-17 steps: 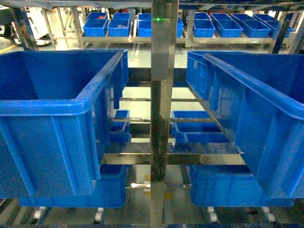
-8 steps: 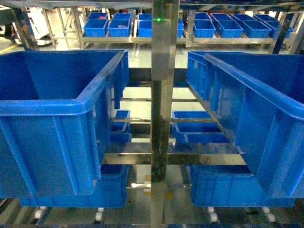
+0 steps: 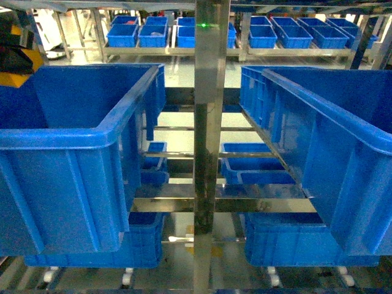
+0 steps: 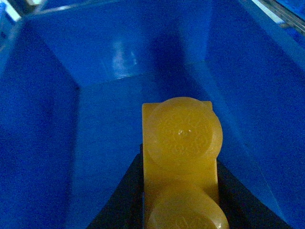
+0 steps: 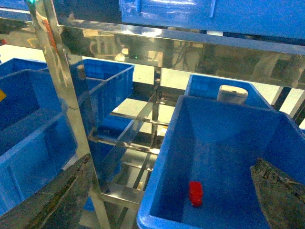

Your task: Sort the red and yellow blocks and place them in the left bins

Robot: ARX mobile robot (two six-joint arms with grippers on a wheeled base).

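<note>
Head view: two large blue bins flank the steel post [image 3: 210, 122]; the left bin [image 3: 73, 135] shows nothing inside.

Left wrist: left claw [image 4: 178, 191] pinches one yellow block [image 4: 181, 143] above that bin's floor.

Right wrist: one red block [image 5: 196, 193] lies in the right bin [image 5: 224, 157]; right claw open.
</note>
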